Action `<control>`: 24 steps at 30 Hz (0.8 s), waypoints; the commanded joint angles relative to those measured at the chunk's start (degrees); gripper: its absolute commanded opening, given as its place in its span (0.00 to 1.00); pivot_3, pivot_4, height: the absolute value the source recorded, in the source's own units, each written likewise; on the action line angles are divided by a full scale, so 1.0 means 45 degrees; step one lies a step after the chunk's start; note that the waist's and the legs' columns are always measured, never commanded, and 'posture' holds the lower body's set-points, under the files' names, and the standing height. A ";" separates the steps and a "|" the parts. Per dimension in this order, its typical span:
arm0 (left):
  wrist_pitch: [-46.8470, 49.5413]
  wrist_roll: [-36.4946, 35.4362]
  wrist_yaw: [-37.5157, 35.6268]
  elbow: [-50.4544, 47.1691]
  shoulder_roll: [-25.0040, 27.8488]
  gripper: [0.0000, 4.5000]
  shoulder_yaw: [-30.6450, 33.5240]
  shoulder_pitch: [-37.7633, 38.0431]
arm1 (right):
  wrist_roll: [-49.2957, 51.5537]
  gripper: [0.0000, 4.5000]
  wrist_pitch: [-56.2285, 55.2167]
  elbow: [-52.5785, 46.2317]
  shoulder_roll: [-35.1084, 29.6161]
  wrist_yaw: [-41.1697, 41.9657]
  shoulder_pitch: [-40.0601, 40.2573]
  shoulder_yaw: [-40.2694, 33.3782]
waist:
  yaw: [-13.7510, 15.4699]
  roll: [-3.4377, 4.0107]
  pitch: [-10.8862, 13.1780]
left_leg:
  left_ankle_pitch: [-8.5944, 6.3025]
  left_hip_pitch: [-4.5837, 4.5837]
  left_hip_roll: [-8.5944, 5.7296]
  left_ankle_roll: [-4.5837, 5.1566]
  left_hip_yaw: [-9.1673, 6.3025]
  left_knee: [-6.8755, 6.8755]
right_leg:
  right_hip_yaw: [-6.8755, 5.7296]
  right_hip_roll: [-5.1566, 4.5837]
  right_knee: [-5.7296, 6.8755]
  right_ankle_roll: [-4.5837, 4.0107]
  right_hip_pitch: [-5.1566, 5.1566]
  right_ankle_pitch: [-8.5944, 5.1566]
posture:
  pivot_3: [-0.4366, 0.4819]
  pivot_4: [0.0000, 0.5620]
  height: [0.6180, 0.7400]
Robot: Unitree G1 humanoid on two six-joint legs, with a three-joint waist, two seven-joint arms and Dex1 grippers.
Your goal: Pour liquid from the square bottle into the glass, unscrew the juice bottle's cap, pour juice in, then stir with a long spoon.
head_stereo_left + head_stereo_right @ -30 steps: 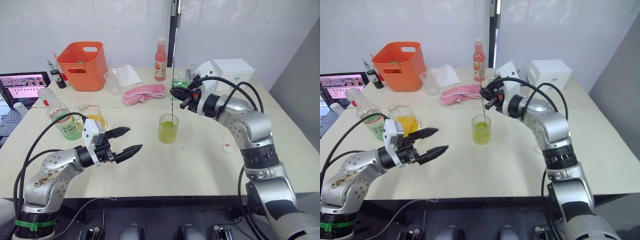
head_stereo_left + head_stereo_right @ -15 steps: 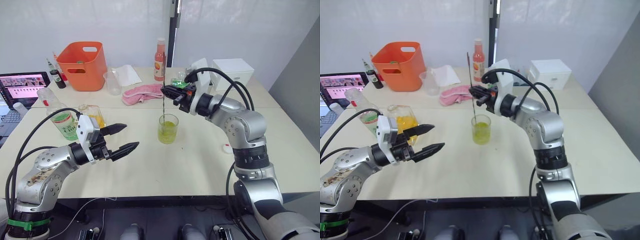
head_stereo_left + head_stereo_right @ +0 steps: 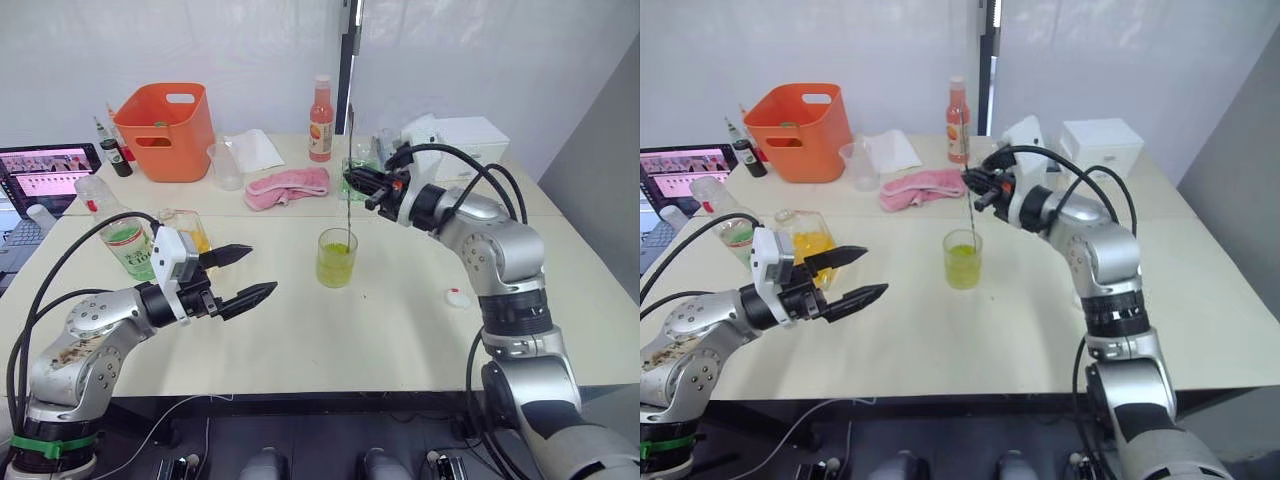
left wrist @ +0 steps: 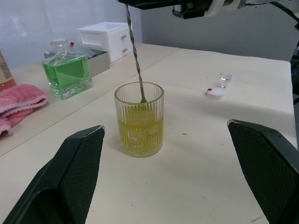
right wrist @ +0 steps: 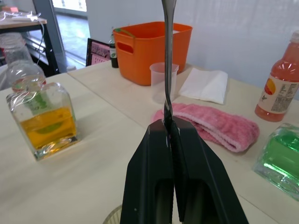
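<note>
A: Since half a second ago, right hand (image 3: 352,180) swung back toward the robot's right; long spoon (image 3: 348,160) still stands nearly upright over the glass (image 3: 337,257). Left hand (image 3: 249,273) barely shifted.

B: Head views?

A: Right hand pinches the spoon stem above the glass, bowl end down in the yellow-green liquid. Glass sits mid counter (image 3: 330,330). Left hand hovers to the robot's left of the glass, fingers spread, holding nothing. Square bottle (image 3: 187,231) with orange contents is behind the left hand, juice bottle (image 3: 120,238) just beside it further left. White cap (image 3: 457,297) lies on the counter to the right of the glass, well apart.

B: Left wrist view?

A: Both black fingers (image 4: 70,177) wide apart, the glass (image 4: 139,118) between them but ahead, untouched. Twisted spoon stem (image 4: 135,60) enters the glass, bowl in the liquid. Green square bottle (image 4: 67,70), pink cloth (image 4: 16,100), white box (image 4: 105,39) behind; cap (image 4: 215,93) off to the side.

B: Right wrist view?

A: Fingers (image 5: 154,158) pressed together on the spoon stem (image 5: 167,60), which rises straight from them. Square bottle (image 5: 44,119), orange bin (image 5: 149,46), pink cloth (image 5: 215,123) beyond.
</note>
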 commanded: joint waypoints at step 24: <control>0.0403 -0.0099 -0.0064 -0.0608 0.0400 0.99 0.0168 -0.0323 | 0.0686 0.00 0.0117 -0.1039 0.0234 0.0264 0.0594 -0.0841 | -0.0024 0.0000 0.0000 | 0.0000 0.0003 0.0001 0.0000 0.0002 -0.0002 | 0.0001 0.0004 0.0003 -0.0002 -0.0001 -0.0001 | 0.48 0.27 0.79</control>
